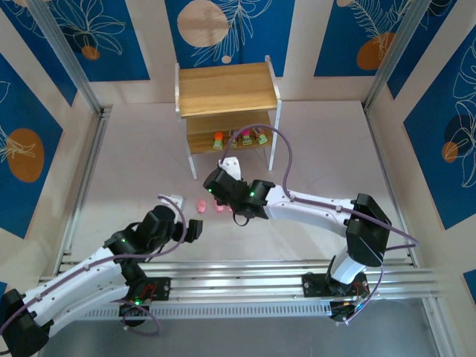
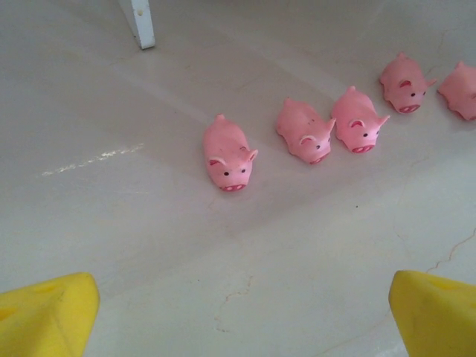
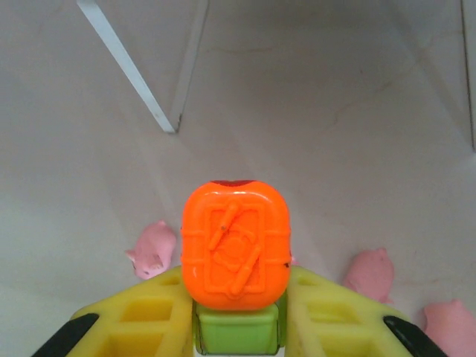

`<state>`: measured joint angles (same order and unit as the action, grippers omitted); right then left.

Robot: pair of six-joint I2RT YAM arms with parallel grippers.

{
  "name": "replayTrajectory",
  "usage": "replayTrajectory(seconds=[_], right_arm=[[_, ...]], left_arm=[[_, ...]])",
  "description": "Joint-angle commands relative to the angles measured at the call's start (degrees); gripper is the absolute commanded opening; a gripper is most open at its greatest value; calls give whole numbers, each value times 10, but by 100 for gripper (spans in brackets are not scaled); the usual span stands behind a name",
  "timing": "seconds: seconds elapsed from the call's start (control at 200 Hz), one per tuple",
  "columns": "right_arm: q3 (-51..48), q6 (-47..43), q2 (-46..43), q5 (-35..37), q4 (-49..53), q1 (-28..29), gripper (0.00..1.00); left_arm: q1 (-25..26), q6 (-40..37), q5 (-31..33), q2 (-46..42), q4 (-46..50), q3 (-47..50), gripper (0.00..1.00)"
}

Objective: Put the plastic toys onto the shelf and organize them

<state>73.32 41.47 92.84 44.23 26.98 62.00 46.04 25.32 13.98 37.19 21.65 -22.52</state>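
Observation:
My right gripper (image 3: 236, 301) is shut on a toy with an orange top and a green base (image 3: 235, 245), held above the table in front of the shelf (image 1: 227, 89). In the top view this gripper (image 1: 217, 183) hangs just short of the shelf's lower board, where four blocky toys (image 1: 245, 138) stand. Several pink pigs (image 2: 229, 152) lie in a row on the table; one pig (image 3: 154, 249) shows under the held toy. My left gripper (image 2: 242, 331) is open, a little short of the nearest pig, with nothing between its yellow fingertips (image 2: 44, 316).
A white shelf leg (image 3: 175, 123) stands ahead of the right gripper, and another leg (image 2: 141, 22) is beyond the pigs. The shelf's top board (image 1: 223, 88) is bare. Metal rails (image 1: 245, 271) run along the near edge, and blue patterned walls enclose the table.

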Motion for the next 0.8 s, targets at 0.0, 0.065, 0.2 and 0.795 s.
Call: replayTrajectory(seconds=[0.0,0.065,0.2,0.795], right_arm=[[42,-41,16,-18,-13,-12,20],[63,-54,28,-24,-16,-20,20],[113,-79,58,-37,-13,-37,20],[285,-104,182,-64,10,-90,20]], left_arm=[[0,-12,-18,-10,-14,10,100],[1,-13,-22,-14,-14,11,100],[0,-18,-37,-23,-20,16,100],[-1,-18,-45,-75,-15,31,100]])
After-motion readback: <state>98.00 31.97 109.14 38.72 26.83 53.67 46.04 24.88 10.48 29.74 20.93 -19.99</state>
